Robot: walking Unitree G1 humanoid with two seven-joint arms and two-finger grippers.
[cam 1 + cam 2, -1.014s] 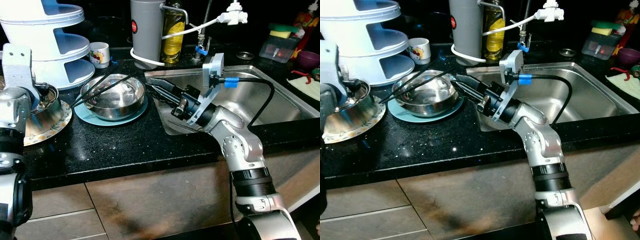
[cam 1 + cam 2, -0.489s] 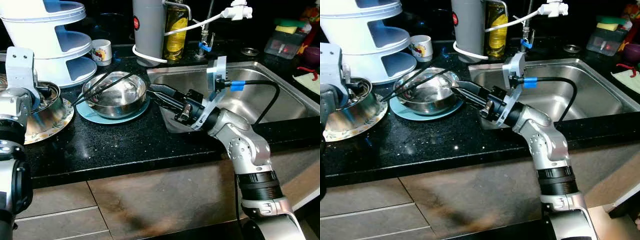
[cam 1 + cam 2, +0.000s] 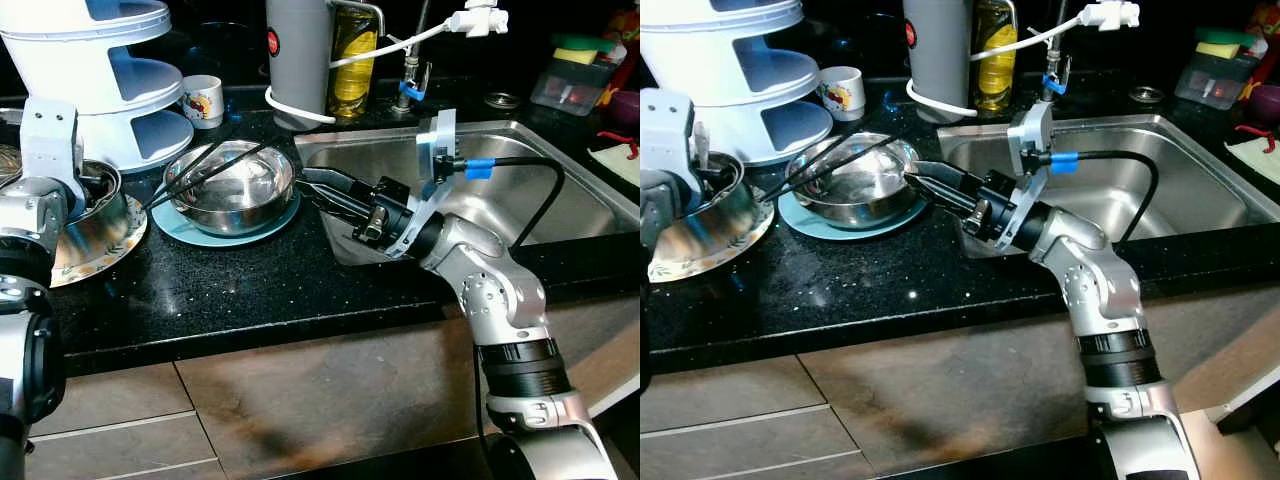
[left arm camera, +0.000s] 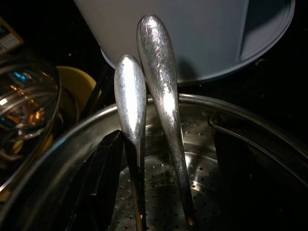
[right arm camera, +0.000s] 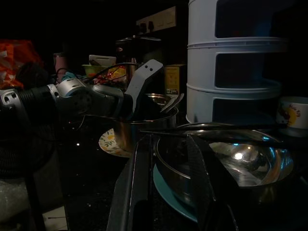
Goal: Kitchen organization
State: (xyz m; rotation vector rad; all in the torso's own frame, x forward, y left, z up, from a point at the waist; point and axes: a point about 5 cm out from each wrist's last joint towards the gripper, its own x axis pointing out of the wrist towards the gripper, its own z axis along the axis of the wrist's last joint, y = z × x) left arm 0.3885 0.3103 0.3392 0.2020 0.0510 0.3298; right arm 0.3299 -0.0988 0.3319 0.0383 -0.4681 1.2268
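Black-fingered right gripper (image 3: 915,177), fingers spread, is holding still beside the shallow steel bowl (image 3: 853,181); next, staying still beside it.

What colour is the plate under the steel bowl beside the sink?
The plate is light blue, clearest in the left eye view, under the steel bowl.

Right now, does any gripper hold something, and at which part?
The right gripper is open and empty beside the steel bowl. The left gripper is inside the perforated bowl near two spoon handles; a hold cannot be told.
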